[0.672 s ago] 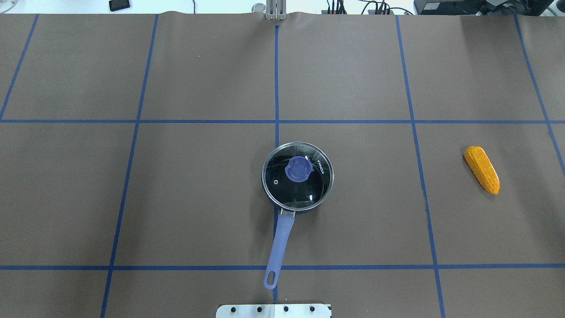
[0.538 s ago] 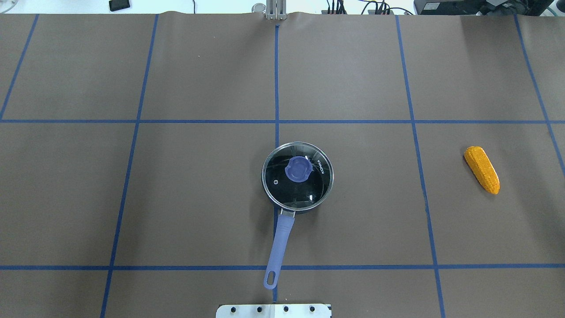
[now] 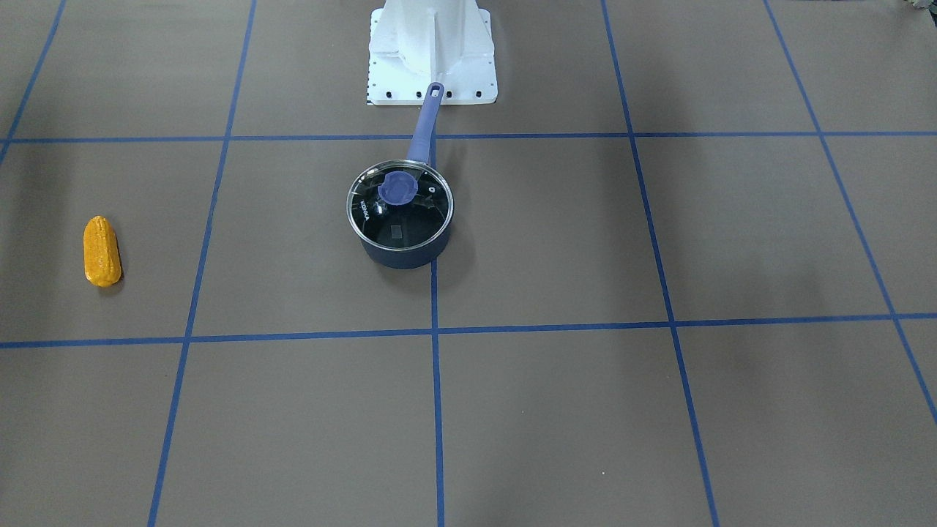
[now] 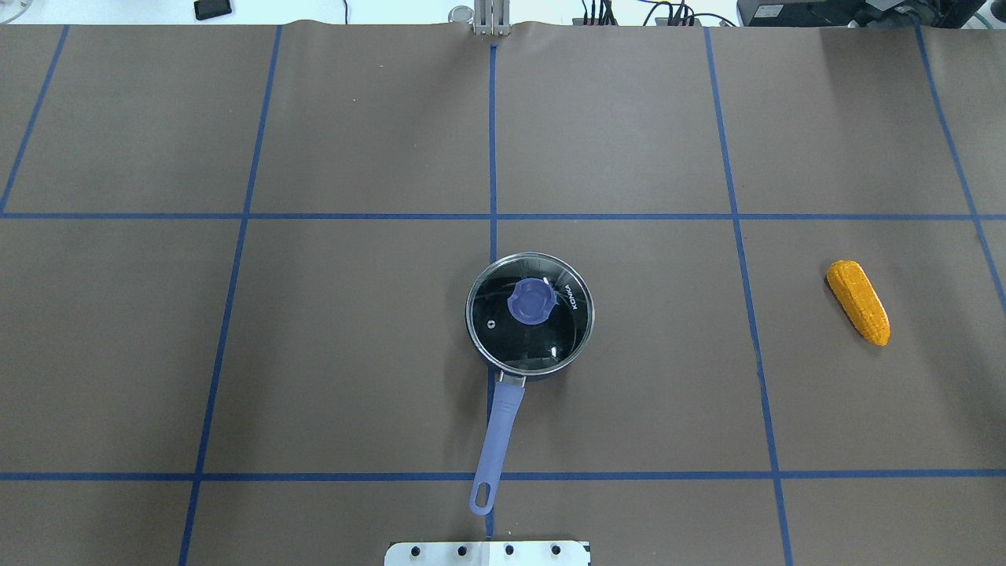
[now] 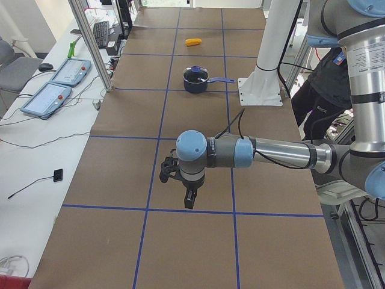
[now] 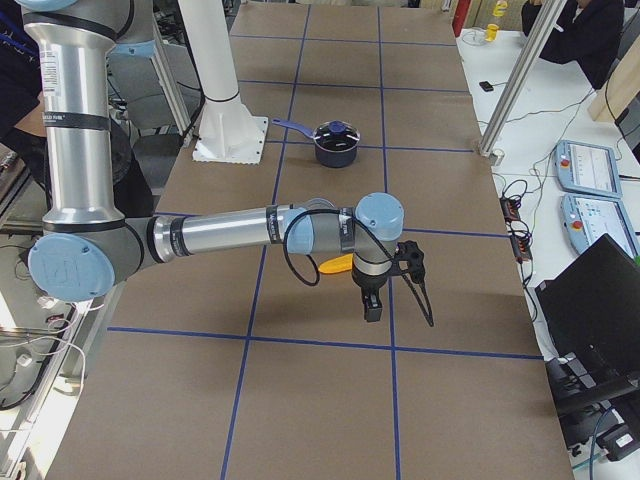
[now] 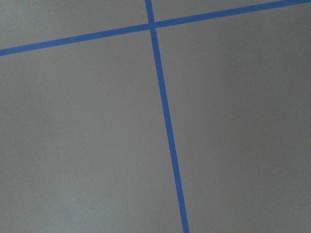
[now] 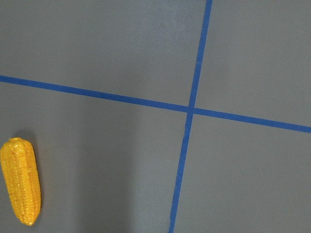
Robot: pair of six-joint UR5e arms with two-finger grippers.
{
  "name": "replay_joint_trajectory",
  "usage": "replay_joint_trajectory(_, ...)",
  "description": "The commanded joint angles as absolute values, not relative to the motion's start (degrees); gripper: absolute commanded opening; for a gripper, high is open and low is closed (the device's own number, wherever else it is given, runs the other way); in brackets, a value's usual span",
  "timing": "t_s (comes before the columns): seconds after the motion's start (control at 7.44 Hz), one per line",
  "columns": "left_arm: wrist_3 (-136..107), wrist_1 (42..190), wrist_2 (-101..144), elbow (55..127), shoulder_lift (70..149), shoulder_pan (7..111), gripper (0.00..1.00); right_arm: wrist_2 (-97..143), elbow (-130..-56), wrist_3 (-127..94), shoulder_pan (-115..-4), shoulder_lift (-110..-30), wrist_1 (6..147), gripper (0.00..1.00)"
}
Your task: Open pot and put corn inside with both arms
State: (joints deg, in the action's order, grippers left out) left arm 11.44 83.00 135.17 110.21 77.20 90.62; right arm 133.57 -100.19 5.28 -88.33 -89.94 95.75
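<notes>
Nothing has shifted: we find the pot central on the surface, lid on, the corn well apart on the robot's right. The right pincer hangs nearer the corn and the left pincer far off; released or clenched, we cannot tell. Opening remains undone.

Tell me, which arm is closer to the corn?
The right. The right gripper hangs high up, off to the side of the corn; the left gripper is far off, on the other side of the pot.
</notes>
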Motion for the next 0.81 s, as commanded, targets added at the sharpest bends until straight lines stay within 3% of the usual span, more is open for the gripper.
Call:
replay_joint_trajectory(0.0, 11.3, 83.3, 135.2, 114.6, 77.9, 90.6, 0.98, 133.6, -101.0, 5.3, -88.3, -89.4, 95.5, 1.0)
replay_joint_trajectory(0.27, 11.2, 93.9, 134.9, 114.9, 82.3, 90.4, 0.98, 133.6, -102.2, 5.2, -88.3, -88.6, 95.0, 1.0)
replay_joint_trajectory(0.67, 10.1, 107.3, 141.5, 112.8, 82.4, 90.2, 0.98, 133.9, -103.2, 5.0, -88.3, -88.2, 95.1, 1.0)
